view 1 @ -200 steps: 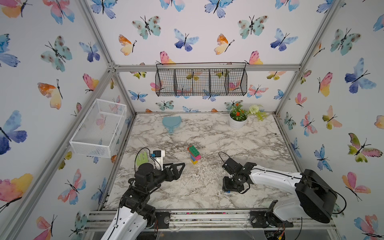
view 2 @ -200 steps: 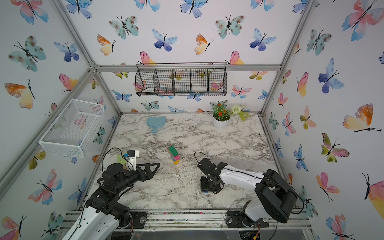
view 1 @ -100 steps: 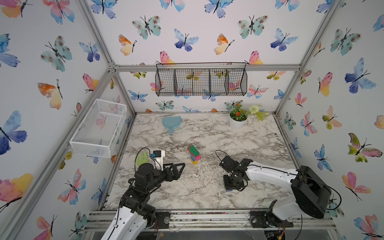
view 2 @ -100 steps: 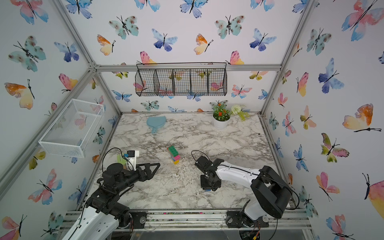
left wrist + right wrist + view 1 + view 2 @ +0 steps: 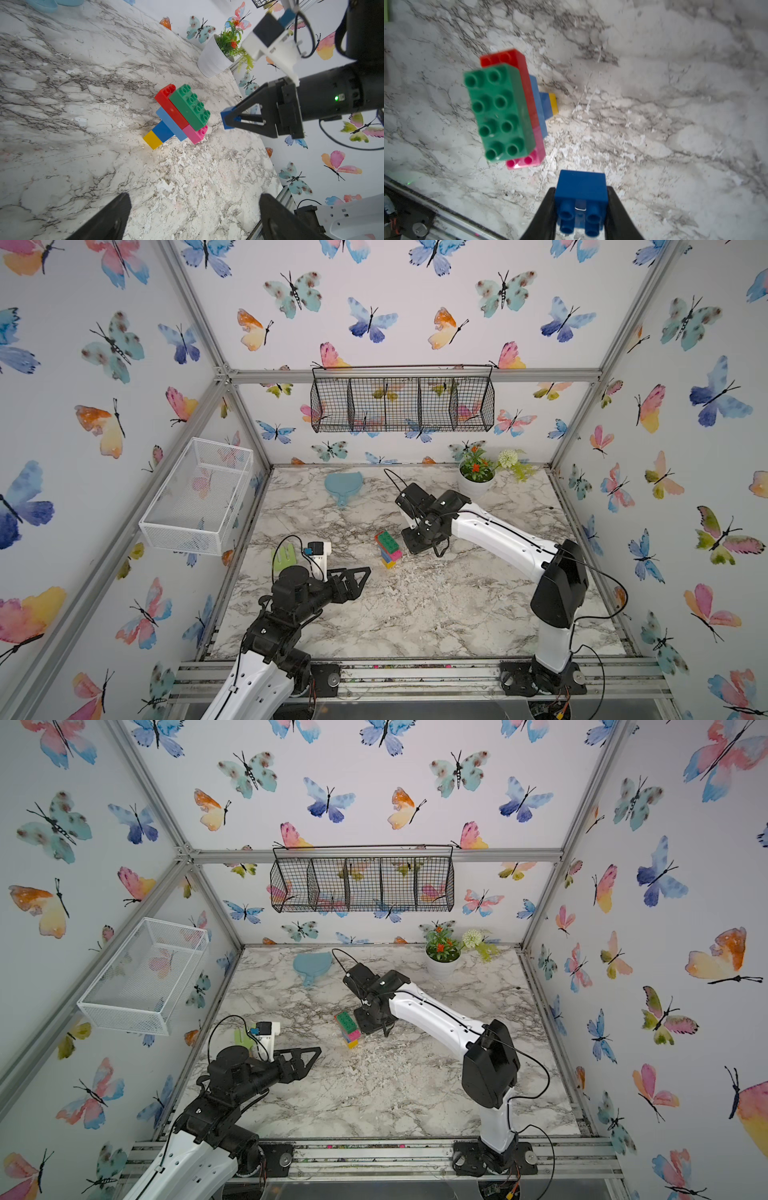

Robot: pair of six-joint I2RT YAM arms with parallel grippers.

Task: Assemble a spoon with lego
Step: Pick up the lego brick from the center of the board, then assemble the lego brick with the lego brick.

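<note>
Jaws of right gripper [image 5: 580,207] partly closed, pinching a blue brick [image 5: 581,187] by its sides, studs toward the wrist camera. Brick sits just beside the spoon [image 5: 508,110] with a clear gap, not touching. In both top views the spoon [image 5: 388,549] stands on its yellow end at centre frame: green brick on top with studs up, red and pink under it, light blue then blue below. Right arm reaches in from lower right of frame. Jaws of left gripper [image 5: 360,572] spread wide, nothing between them; it hovers lower left of the spoon, apart from it. Green utensil [image 5: 284,558] beside its wrist. Paddle [image 5: 343,486] and plant pot [image 5: 473,487] at the far edge of the table [image 5: 415,614], upper frame.
</note>
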